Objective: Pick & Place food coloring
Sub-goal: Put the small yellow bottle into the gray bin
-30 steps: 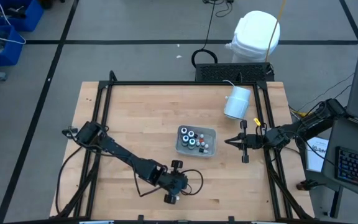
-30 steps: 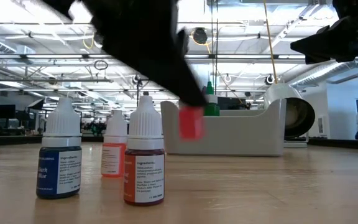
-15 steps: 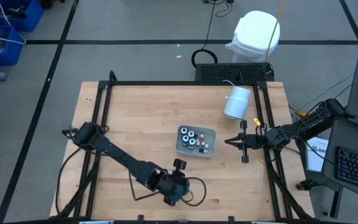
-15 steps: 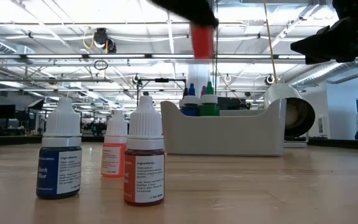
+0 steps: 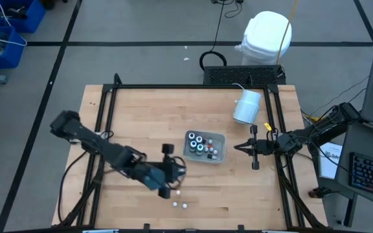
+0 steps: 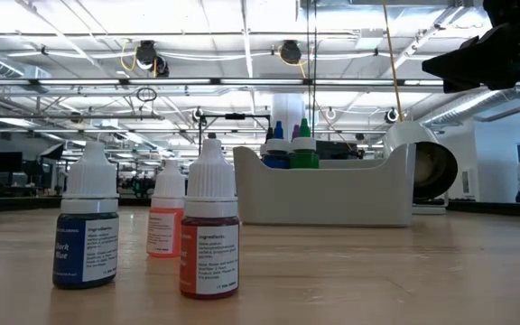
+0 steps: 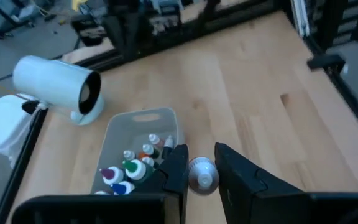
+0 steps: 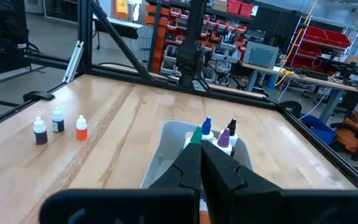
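My left gripper [image 7: 202, 163] hangs above the table's near middle [image 5: 172, 173], shut on a small white-capped food coloring bottle [image 7: 202, 174]. Three more small bottles stand on their bases on the wood: blue [image 6: 88, 227], orange [image 6: 167, 221] and red-brown [image 6: 210, 233]. They also show in the right wrist view [image 8: 57, 120]. The clear tray [image 5: 204, 147] holds several bottles [image 7: 132, 167]. My right gripper [image 5: 239, 148] waits shut, level, just right of the tray [image 8: 166, 146]. My left gripper pinches the small bottle between its two fingers [image 7: 178, 167], one on each side just under the white cap [image 7: 202, 172]. The fingers slant down toward the tray. The bottle is lifted clear of the table, its cap tipped back toward the wrist; its body is hidden under the cap.
A big white cylinder [image 5: 247, 107] lies on its side at the far right of the table [image 7: 58, 87]. A black frame [image 5: 193, 86] runs round the table's edges. Bare wood [image 5: 147, 116] lies left of and beyond the tray.
My left gripper has risen from among the standing bottles with the red bottle in its fingers, out of the top of the low view. It has shifted toward the table's left and far side and tipped closer to level. The bottle is now clear of the table.
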